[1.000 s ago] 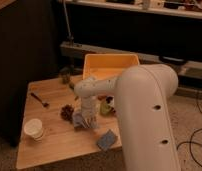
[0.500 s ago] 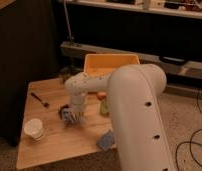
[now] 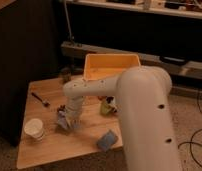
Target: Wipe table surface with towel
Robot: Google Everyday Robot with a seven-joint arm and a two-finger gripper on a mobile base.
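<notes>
Just right of the paper cup (image 3: 34,128), the gripper (image 3: 68,121) is clamped on the towel (image 3: 63,120) just above the table surface (image 3: 59,147), with the blue pad (image 3: 107,140) farther right.

towel (image 3: 64,121): pale blue-grey, crumpled, hanging from closed gripper above table mid-left | table (image 3: 54,147): light tan wood, plank grain, rounded corners, flat, towel held above it

Grainy wood table surface (image 3: 84,140), soft cloth towel (image 3: 63,120)
</notes>
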